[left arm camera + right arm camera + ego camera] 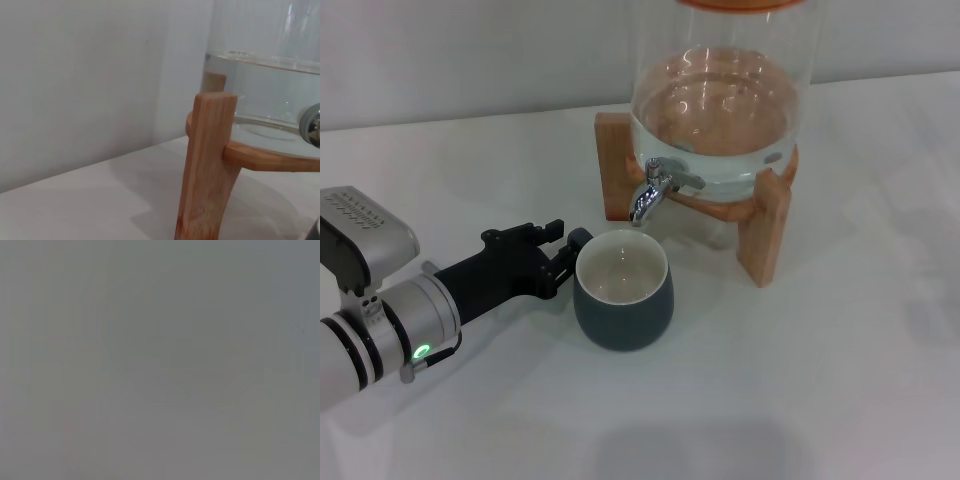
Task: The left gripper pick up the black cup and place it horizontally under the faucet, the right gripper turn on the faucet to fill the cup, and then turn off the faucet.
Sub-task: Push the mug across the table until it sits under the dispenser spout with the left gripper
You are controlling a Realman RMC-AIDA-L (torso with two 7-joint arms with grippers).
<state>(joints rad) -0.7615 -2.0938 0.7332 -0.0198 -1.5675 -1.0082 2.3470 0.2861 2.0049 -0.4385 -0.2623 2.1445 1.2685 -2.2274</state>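
Note:
The black cup (623,290) stands upright on the white table, cream inside showing, its mouth just below and in front of the chrome faucet (650,195). The faucet projects from the clear glass dispenser (720,110), and its edge shows in the left wrist view (312,125). My left gripper (563,245) reaches in from the left. Its black fingers (548,232) sit above and below the cup's small loop handle (580,238). The right gripper is out of view, and the right wrist view is plain grey.
The dispenser holds water and rests on a wooden stand (765,235), whose leg stands near the middle of the left wrist view (207,165). A pale wall stands behind it. White table (800,400) lies in front of the cup and to its right.

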